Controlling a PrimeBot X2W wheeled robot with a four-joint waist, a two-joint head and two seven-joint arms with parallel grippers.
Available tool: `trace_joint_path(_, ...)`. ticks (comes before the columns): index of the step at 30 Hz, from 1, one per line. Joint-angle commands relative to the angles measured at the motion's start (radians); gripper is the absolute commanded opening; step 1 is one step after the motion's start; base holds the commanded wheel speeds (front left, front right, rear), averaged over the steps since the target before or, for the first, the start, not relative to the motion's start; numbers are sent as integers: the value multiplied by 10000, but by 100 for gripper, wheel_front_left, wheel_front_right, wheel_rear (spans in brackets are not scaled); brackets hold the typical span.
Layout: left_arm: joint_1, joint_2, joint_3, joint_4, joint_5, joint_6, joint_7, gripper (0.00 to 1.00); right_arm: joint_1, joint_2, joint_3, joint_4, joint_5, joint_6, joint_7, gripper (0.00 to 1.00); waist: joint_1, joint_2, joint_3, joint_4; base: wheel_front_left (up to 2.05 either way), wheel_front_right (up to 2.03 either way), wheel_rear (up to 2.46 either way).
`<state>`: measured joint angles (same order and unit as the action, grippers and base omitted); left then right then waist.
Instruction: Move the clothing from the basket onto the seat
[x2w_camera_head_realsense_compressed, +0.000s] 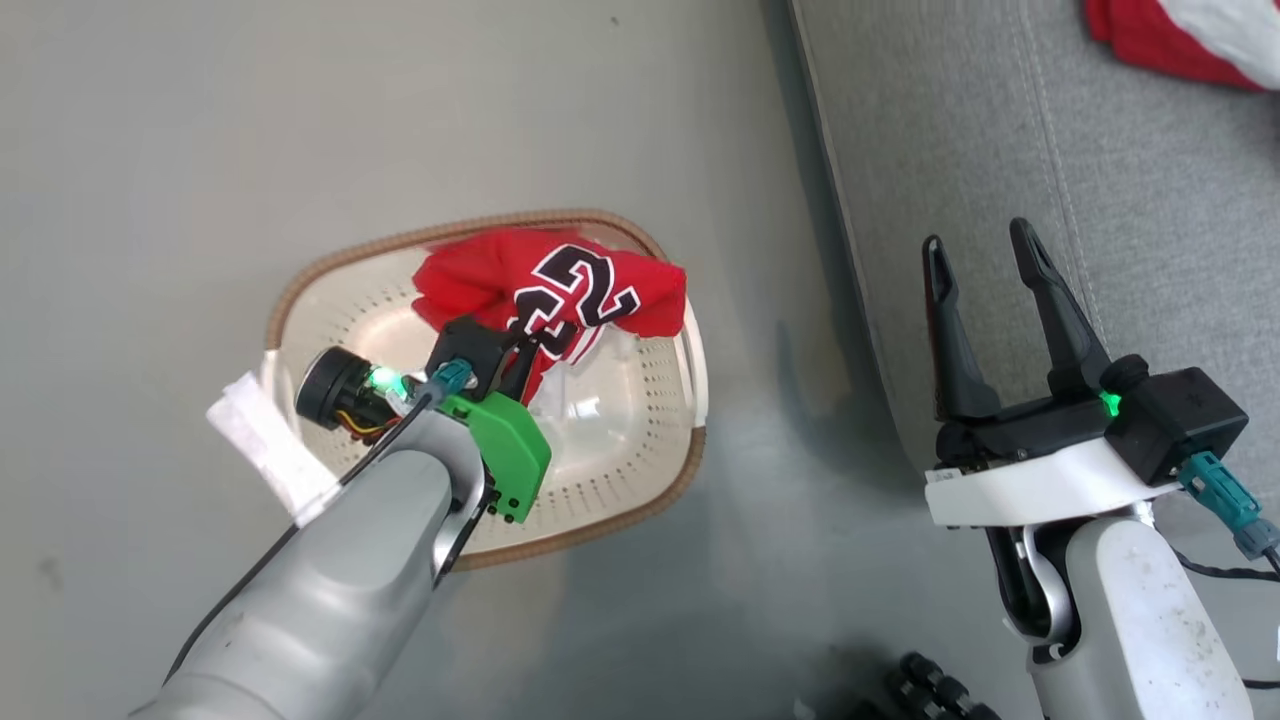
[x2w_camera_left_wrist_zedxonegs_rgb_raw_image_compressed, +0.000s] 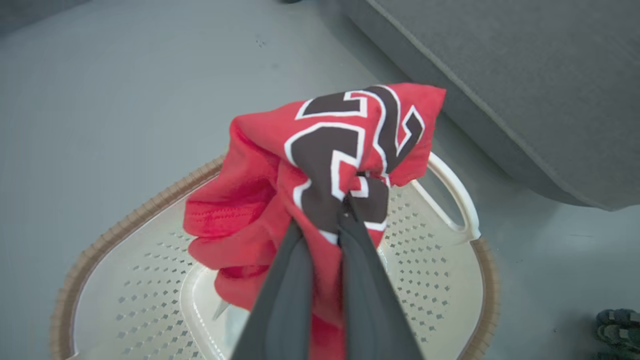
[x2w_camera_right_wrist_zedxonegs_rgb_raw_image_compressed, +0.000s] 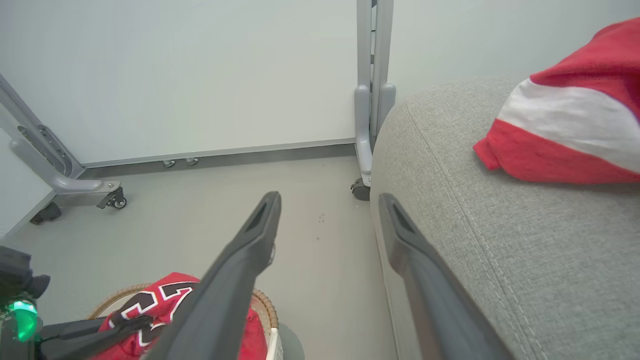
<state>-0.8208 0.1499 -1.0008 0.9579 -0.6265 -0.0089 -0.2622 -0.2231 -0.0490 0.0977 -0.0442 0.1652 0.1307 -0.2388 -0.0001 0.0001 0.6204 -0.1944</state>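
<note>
Two red garments in play: the numbered jersey (x2w_camera_head_realsense_compressed: 560, 290) is sitting bunched over the far end of the basket (x2w_camera_head_realsense_compressed: 620, 480), and the basket is resting on the floor (x2w_camera_head_realsense_compressed: 150, 150) just beside the seat (x2w_camera_head_realsense_compressed: 1000, 120). Over there the left pincer (x2w_camera_left_wrist_zedxonegs_rgb_raw_image_compressed: 346, 207) is clamping tight on a fold of that jersey, right at the black-and-white numerals. Meanwhile the other garment (x2w_camera_head_realsense_compressed: 1180, 40), red with a white band, is lying on top of the seat. Lower down, the right pincer (x2w_camera_head_realsense_compressed: 977, 235) is hovering over the seat's edge, fingers spread wide, gripping nothing.

Red jersey (x2w_camera_head_realsense_compressed: 552, 288) — black-and-white numeral 2, next digit crumpled
</note>
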Motion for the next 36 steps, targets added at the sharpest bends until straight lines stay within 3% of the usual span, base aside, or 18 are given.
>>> trace_joint_path(1, 386, 212, 264, -477, 103, 154, -31, 0, 205, -28, -63, -57, -86, 1, 81, 100, 1, -1, -1013, 680, 0, 0, 0)
trace_joint_path(9, 1711, 854, 2239, -3733, 913, 767, -35, 0, 759, -28, -247, -370, -234, 1, 542, 100, 1, -1, -2043, 1146, 0, 0, 0)
trace_joint_path(14, 2392, 931, 3408, -5468, 1555, 890, -34, 0, 997, -27, -296, -506, -321, 1, 779, 100, 1, -1, -2575, 1371, 0, 0, 0)
trace_joint_path(23, 3663, 567, 5323, -8193, 2568, 425, -35, 0, 1522, -27, -237, -680, -379, 1, 1196, 100, 1, -1, -3646, 1675, 0, 0, 0)
trace_joint_path(36, 5719, 135, 6315, -9964, 3337, -288, -35, 0, 2604, -130, -57, -916, -313, 1, 1776, 100, 1, -1, -5050, 1833, 0, 0, 0)
